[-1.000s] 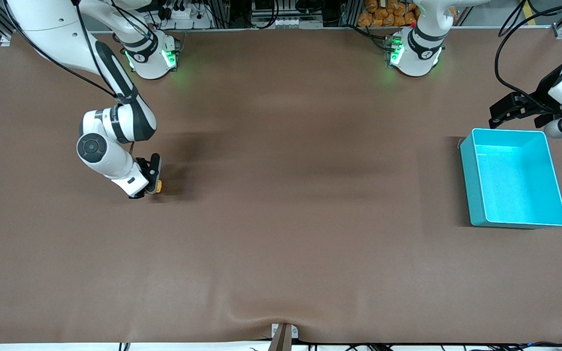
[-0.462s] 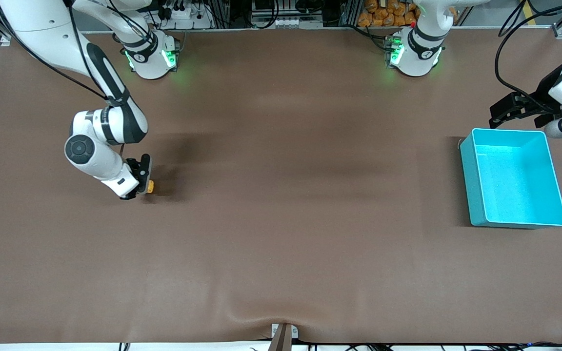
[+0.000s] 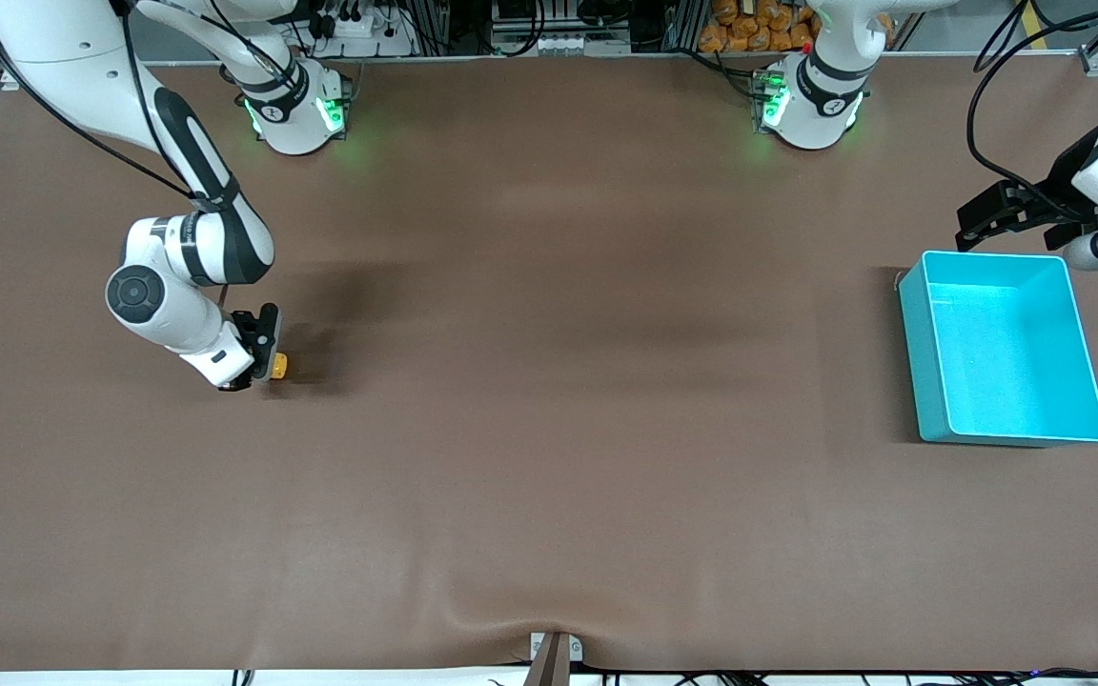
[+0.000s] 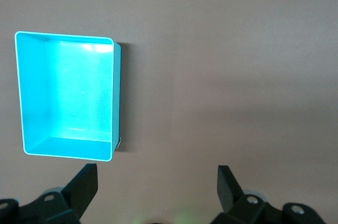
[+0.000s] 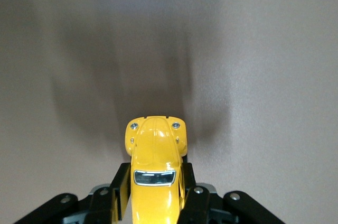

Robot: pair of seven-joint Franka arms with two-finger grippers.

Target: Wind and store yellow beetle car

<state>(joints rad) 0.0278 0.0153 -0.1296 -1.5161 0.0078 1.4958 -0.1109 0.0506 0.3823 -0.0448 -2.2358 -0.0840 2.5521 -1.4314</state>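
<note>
Clamped on both flanks of the car point(image 5: 155, 174), the right gripper point(image 5: 156, 195) has its black fingers point(image 5: 119, 189) pressed against the doors, with the rounded bonnet and two small headlights poking out ahead. From the front view, that gripper point(image 3: 261, 357) sits low at the right arm's end of the table, the car point(image 3: 278, 363) showing as a small yellow-orange blob at its tip, on or just above the brown cloth; I cannot tell whether the wheels touch. A grip across the body leaves the wheels free, which I judge suits dragging the toy along the surface to wind its spring. Glossy hard paint and a dark windscreen mark the body, a smooth shell that could slip if the pinch were light.

Matte and soft-looking, the table point(image 3: 549, 429) cover carries a slight ripple at its near edge.

Toward the left arm's end stands the bin point(image 3: 911, 314), a rectangular turquoise box with thin upright walls and a smooth, empty floor. It lies well apart from the car, so storing is probably still some way off.

Waiting over the table just beside the bin's rim, the left gripper point(image 4: 157, 182) has its fingers spread wide, holding nothing.
</note>
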